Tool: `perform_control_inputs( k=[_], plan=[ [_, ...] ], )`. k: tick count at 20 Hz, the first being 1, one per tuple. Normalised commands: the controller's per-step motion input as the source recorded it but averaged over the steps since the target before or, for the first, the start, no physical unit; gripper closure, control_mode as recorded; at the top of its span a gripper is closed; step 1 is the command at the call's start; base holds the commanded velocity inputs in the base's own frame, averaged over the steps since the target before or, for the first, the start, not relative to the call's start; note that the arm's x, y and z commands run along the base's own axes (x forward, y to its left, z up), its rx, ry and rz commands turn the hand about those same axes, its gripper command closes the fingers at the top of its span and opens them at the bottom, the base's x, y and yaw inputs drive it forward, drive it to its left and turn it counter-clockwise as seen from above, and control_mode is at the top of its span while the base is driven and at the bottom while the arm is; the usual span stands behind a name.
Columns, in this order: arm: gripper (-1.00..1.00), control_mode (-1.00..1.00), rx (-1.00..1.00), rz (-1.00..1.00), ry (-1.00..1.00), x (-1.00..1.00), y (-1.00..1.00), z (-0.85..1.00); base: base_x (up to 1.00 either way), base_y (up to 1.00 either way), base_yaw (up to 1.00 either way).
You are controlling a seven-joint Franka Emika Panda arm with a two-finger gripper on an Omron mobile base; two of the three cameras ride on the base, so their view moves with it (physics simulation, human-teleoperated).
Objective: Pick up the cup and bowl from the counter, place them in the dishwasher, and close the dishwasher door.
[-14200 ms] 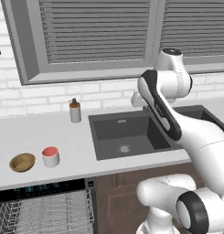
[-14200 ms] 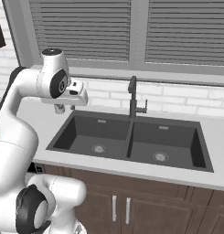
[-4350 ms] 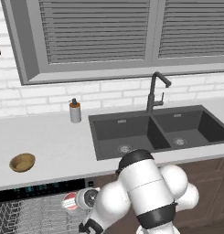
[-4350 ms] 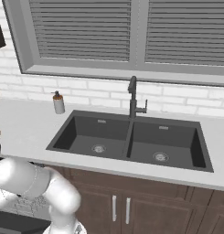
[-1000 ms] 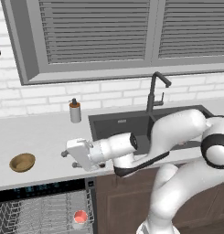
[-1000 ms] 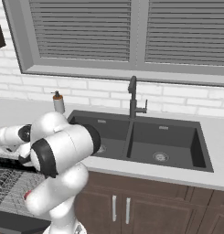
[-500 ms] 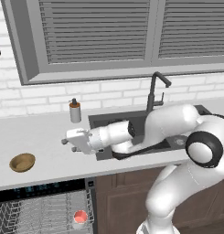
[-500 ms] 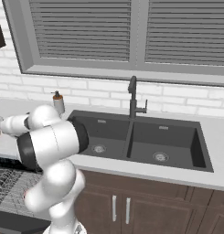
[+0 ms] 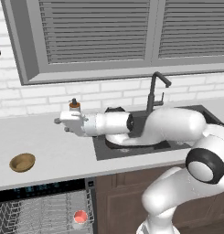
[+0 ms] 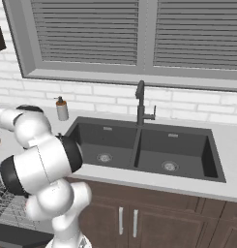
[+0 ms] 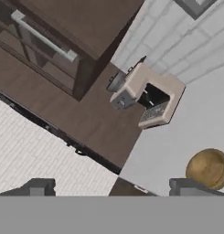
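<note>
In the left base view, nearest the camera, the dishwasher [image 9: 45, 208] stands open under the counter [image 9: 49, 160], its wire rack pulled out below the black control strip. The cup [image 9: 80, 217] sits upright in that rack, at its right side, showing its red-pink inside.

Above it, the bowl [image 9: 22, 162] rests on the counter near the left edge, empty and upright, well apart from the sink [image 9: 145, 137].

The arm reaches leftward across the counter from the lower right, level and above the slab. The gripper [image 9: 58, 122] is at its left end, over the counter between the bowl and the sink, just in front of the soap dispenser [image 9: 75, 106] that stands by the tiled wall. It is clear of the bowl, higher and to the right of it.

In the hand view, the two fingertips [image 11: 36, 188] stand wide apart with nothing between them: the jaws are released and empty. The bowl [image 11: 208, 167] lies just above the right fingertip, on the pale counter. Beyond it a tan box-like appliance [image 11: 150, 98] sits on the counter beside brown cabinets [image 11: 63, 59].

Farthest back, the faucet [image 9: 155, 91] rises behind the sink, under the shuttered window [image 9: 99, 32].
</note>
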Motion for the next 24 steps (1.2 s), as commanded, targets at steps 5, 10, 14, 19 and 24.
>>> perform_control_inputs(
  k=[5, 10, 14, 19, 24],
  plan=[
    [-1.00, -1.00, 0.54, -0.01, 0.39, 0.00, 0.19, 1.00, 0.00, 0.00, 0.00],
    [-1.00, -1.00, 0.65, -0.12, 0.63, 0.00, 0.05, 0.93, 0.00, 0.00, 0.00],
    [-1.00, -1.00, 0.62, -0.25, 0.95, 0.00, 0.00, 0.39, 0.00, 0.00, 0.00],
    [-1.00, -1.00, 0.41, -0.28, 1.00, 0.00, 0.00, 0.04, 0.00, 0.00, 0.00],
    [-1.00, -1.00, 0.27, -0.20, 1.00, 0.00, -0.03, 0.00, 0.00, 0.00, 0.00]
  ],
)
